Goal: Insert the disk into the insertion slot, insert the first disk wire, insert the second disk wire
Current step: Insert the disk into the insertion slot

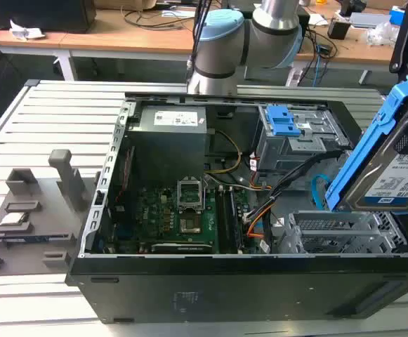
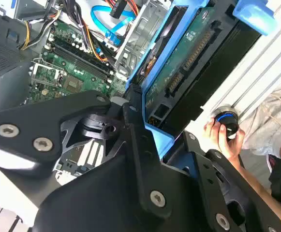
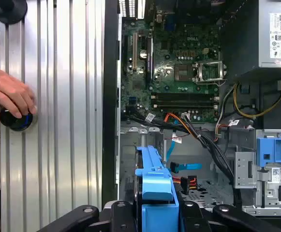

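The gripper point(image 3: 157, 213) is clamped on the disk point(image 1: 402, 175), which hangs tilted just above the insertion slot point(image 1: 333, 230) at the exterior view's right, not yet inside. I see 1 likely risk: a skewed descent could jam it on the slot's rim or pinch the cables point(image 1: 262, 205).

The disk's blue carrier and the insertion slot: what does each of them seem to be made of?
The carrier around the disk looks like moulded plastic: uniform bright blue, slightly glossy, with rounded edges. The insertion slot looks like thin sheet metal, probably steel, bare silver: its edges are folded and its sides have punched holes.
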Controlling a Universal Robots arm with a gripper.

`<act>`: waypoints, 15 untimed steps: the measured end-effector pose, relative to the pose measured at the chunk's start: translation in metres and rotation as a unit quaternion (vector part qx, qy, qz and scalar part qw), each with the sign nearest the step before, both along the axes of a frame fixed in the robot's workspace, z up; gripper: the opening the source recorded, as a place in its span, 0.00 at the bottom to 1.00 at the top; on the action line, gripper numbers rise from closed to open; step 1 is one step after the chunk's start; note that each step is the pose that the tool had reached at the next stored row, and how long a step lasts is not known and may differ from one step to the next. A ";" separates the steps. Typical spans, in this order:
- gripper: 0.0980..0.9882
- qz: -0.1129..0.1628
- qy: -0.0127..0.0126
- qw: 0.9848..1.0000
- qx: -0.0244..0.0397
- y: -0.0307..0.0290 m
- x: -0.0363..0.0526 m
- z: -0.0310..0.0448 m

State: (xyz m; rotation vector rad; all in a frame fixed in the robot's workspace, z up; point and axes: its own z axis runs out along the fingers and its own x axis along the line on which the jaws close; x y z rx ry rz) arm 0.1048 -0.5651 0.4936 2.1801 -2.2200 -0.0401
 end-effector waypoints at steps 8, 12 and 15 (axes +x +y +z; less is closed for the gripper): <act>0.30 0.000 0.000 1.000 0.000 0.0012 -0.0045 -0.0191; 0.30 0.000 0.000 1.000 0.000 0.0045 -0.0084 -0.0248; 0.30 0.000 0.000 1.000 0.000 0.0066 -0.0109 -0.0306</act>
